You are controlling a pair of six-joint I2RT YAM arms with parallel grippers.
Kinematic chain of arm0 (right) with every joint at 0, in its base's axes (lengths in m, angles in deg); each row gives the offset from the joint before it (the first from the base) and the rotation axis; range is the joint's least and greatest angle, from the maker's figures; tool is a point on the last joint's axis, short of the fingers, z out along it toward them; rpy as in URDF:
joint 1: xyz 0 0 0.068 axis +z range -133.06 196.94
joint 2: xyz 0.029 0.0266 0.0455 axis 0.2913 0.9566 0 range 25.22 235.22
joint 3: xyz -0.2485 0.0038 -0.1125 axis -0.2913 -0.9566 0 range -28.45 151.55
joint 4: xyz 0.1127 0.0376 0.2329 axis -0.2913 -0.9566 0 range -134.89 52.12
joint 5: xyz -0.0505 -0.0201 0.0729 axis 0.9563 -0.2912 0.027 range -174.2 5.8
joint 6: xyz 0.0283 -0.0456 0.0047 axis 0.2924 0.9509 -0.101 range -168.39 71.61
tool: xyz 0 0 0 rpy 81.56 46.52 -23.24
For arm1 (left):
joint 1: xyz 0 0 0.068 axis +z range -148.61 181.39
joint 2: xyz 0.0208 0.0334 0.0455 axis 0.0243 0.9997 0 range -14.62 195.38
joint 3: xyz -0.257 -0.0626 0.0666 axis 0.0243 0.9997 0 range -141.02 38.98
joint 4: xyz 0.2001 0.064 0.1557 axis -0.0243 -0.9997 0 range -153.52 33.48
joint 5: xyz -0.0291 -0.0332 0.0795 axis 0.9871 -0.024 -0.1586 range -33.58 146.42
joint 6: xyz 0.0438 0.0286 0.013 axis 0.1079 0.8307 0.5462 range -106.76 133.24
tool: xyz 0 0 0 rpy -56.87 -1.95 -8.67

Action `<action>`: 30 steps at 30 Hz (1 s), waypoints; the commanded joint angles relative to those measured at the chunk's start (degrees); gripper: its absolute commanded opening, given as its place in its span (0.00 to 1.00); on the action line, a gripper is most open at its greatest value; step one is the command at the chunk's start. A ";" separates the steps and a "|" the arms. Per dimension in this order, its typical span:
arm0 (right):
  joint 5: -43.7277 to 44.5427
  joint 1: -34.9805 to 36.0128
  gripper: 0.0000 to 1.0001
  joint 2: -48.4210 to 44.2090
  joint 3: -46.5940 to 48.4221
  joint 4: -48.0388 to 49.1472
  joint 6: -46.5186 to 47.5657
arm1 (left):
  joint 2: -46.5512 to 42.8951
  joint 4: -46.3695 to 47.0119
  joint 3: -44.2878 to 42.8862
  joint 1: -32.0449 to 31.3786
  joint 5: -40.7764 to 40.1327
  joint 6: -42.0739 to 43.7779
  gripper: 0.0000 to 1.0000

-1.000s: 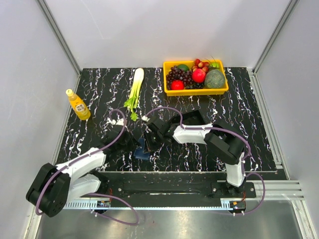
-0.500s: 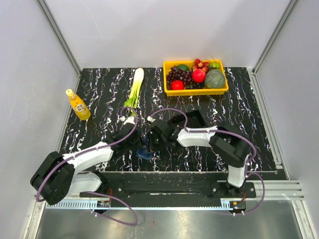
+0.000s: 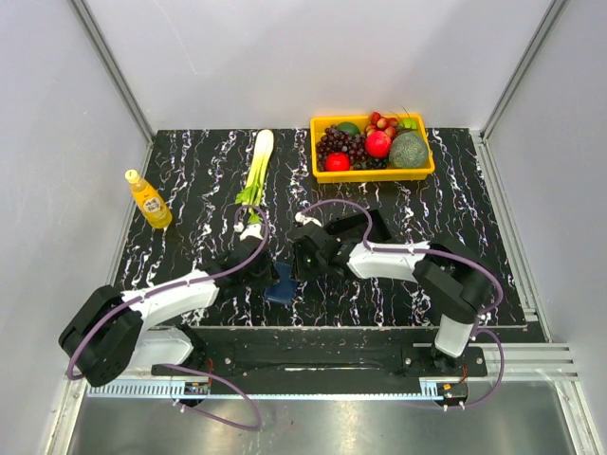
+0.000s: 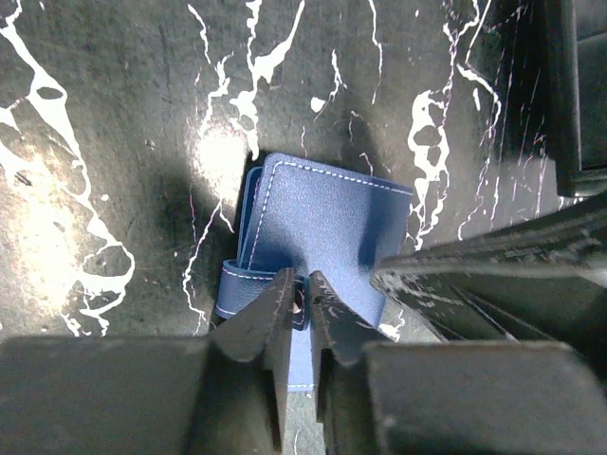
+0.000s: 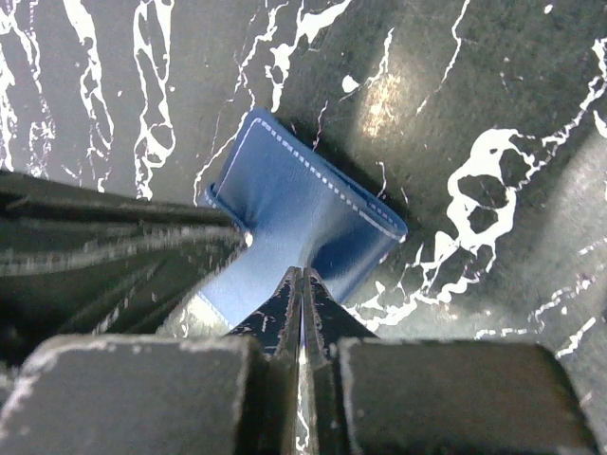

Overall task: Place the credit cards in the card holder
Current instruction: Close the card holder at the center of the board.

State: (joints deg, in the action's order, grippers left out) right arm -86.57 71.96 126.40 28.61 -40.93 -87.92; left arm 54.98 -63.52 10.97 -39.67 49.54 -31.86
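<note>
Two grippers meet over the single blue card holder (image 4: 327, 223), which lies near the front edge of the dark marbled table (image 3: 190, 161), apparently so it can be pulled open for loading. The right gripper (image 5: 302, 277) is clamped flat on one flap, which seems raised off the surface. The left gripper (image 4: 301, 292) stands at the strap on the opposite side, its fingers a sliver apart (whether they actually pinch the strap cannot be told). No credit cards are in view. Beyond the card holder to its left stands one yellow bottle (image 3: 149, 200). Farther behind lies one green stalk (image 3: 257, 171), and farthest, to its right, one yellow basket (image 3: 373, 174) of fruit.
</note>
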 commanded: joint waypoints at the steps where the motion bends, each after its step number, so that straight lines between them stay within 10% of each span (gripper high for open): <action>1: -1.67 -0.27 0.06 3.49 3.32 0.50 -0.63 | 0.62 -2.84 -1.08 -0.78 0.55 0.10 0.22; 11: -2.72 -0.36 0.25 1.65 1.57 1.99 -2.66 | -8.86 -2.83 0.50 -0.87 -0.86 -1.57 0.42; 30: -8.18 -0.36 0.43 1.38 5.25 4.81 -9.42 | -22.93 -11.18 5.60 2.82 -9.74 -5.26 0.42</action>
State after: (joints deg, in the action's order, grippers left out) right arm -93.19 71.72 126.64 29.97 -37.20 -96.09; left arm 33.98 -73.90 16.61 -38.55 42.66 -36.76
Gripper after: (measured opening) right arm 0.436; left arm 0.418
